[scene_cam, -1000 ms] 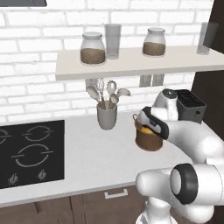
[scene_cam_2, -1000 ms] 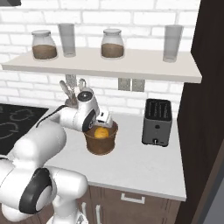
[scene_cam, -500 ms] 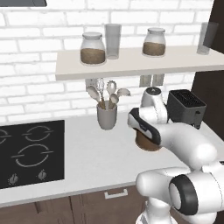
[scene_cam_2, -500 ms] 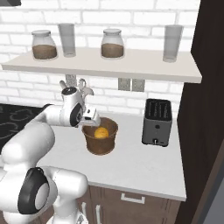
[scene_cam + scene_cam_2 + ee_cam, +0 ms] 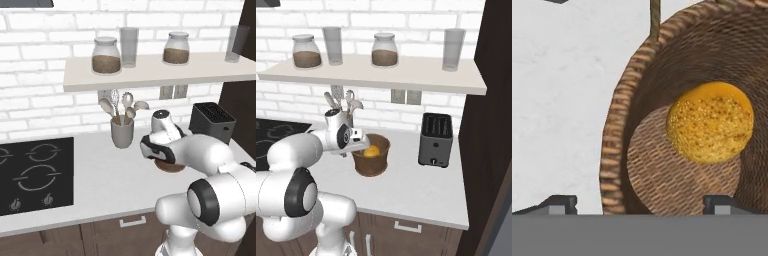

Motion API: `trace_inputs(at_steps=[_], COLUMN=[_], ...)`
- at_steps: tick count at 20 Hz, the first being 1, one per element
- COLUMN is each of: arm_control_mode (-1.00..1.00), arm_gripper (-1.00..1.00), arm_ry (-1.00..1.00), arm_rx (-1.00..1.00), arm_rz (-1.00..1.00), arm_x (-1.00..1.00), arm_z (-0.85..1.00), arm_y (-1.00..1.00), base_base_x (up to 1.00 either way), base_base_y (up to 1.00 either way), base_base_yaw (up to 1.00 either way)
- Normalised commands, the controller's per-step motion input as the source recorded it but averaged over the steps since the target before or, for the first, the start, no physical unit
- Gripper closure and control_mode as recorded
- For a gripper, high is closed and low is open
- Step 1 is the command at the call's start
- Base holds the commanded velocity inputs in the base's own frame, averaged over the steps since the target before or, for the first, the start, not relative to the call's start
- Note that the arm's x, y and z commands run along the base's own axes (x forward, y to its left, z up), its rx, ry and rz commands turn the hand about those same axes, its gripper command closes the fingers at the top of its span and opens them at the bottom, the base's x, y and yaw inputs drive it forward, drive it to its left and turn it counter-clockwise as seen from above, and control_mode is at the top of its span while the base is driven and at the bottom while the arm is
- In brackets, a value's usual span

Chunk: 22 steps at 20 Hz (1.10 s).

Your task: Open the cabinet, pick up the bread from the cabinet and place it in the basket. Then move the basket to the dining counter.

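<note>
The brown woven basket [image 5: 371, 161] stands on the white worktop [image 5: 421, 192], and the golden-orange bread [image 5: 372, 151] lies inside it. In the hand view the bread [image 5: 710, 122] rests on the basket's floor, right of the near rim [image 5: 614, 135]. My gripper [image 5: 361, 146] is open at the basket's left side. Its fingertips [image 5: 560, 204] stand one outside and one inside the rim, so my gripper [image 5: 642, 205] straddles the wall. In the left base view my arm hides most of the basket [image 5: 171, 167]. The dining counter is out of view.
A grey utensil cup [image 5: 122, 134] stands just left of the basket by the wall. A black toaster [image 5: 435, 140] sits to its right, beside a dark tall cabinet [image 5: 491, 125]. The hob [image 5: 35, 172] lies far left. Above is a shelf [image 5: 150, 72] with jars and glasses.
My hand has moved from over the basket's middle to its left rim and come lower. The basket and the bread have stayed in place.
</note>
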Motion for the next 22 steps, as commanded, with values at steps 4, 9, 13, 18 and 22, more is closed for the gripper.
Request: trace_inputs(at_steps=[4, 9, 13, 18, 22], arm_control_mode=[-1.00, -1.00, -1.00, -1.00, -1.00], arm_gripper=[1.00, 1.00, 1.00, 1.00, 1.00], arm_ry=[0.05, 0.03, 0.00, -0.01, -0.06], arm_rx=[-0.07, -0.04, 0.00, 0.00, -0.01], arm_rz=[0.14, 0.03, 0.10, 0.19, 0.15], arm_x=[0.00, 0.00, -0.27, -0.65, -0.79], arm_z=[-0.59, -0.14, -0.04, 0.73, 1.00], arm_y=[-0.04, 0.00, -0.01, 0.06, 0.03], base_base_x=[0.00, 0.00, 0.00, 0.00, 0.00], base_base_y=[0.00, 0.00, 0.00, 0.00, 0.00], base_base_yaw=[0.00, 0.00, 0.00, 0.00, 0.00])
